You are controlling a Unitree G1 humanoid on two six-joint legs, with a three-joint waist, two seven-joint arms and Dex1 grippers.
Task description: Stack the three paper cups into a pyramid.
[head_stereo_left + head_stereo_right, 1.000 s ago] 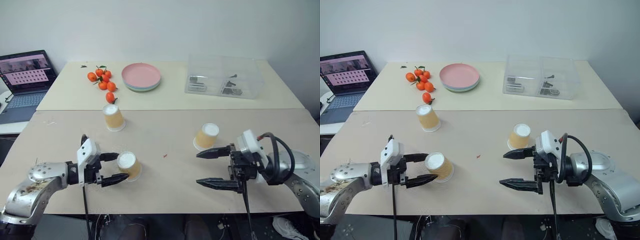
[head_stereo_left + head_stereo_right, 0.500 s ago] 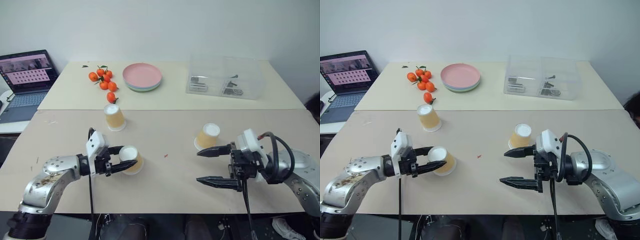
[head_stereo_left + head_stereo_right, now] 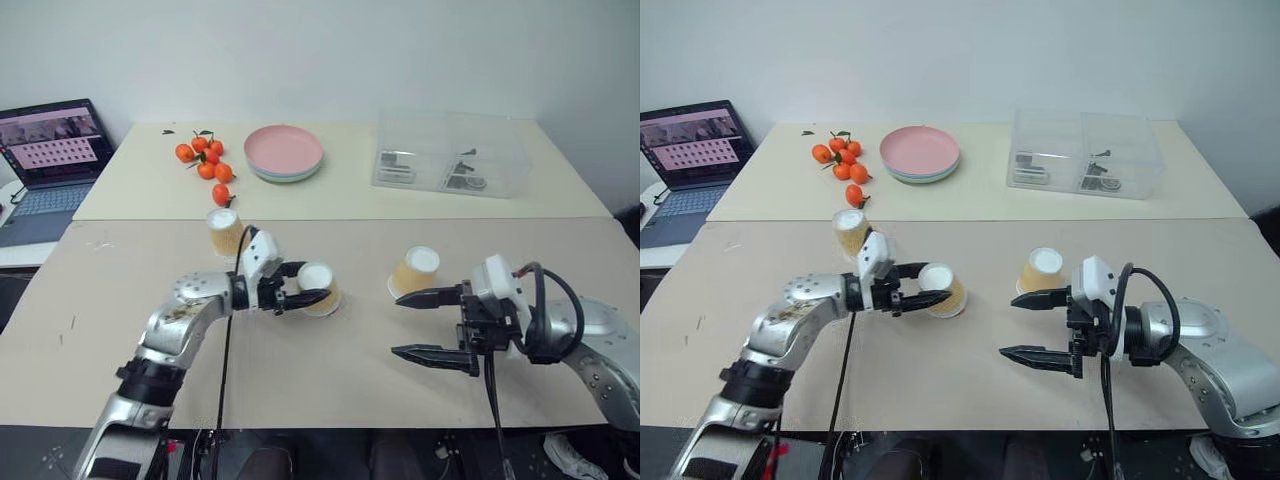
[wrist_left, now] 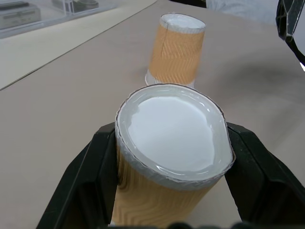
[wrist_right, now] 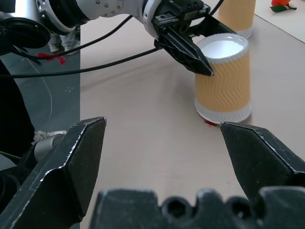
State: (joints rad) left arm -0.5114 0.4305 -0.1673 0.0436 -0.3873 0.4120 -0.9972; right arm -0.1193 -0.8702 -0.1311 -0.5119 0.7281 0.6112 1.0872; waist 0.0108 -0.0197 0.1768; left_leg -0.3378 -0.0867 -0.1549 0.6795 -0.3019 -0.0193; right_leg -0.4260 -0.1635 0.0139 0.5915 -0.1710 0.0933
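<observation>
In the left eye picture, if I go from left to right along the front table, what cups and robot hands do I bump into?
Cup near the tangerines → left gripper holding a cup → cup standing alone → right gripper, jaws wide open.

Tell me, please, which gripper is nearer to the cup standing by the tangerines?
Left. The left gripper, shut on another cup, sits just in front of the cup by the tangerines; the open right gripper is far across the table.

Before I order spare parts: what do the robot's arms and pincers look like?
Both arms are silver metal shells with loose black cables. The left pincer and right pincer each have two pointed black fingers in front of a white block at the wrist. The left forearm's shell looks scuffed.
</observation>
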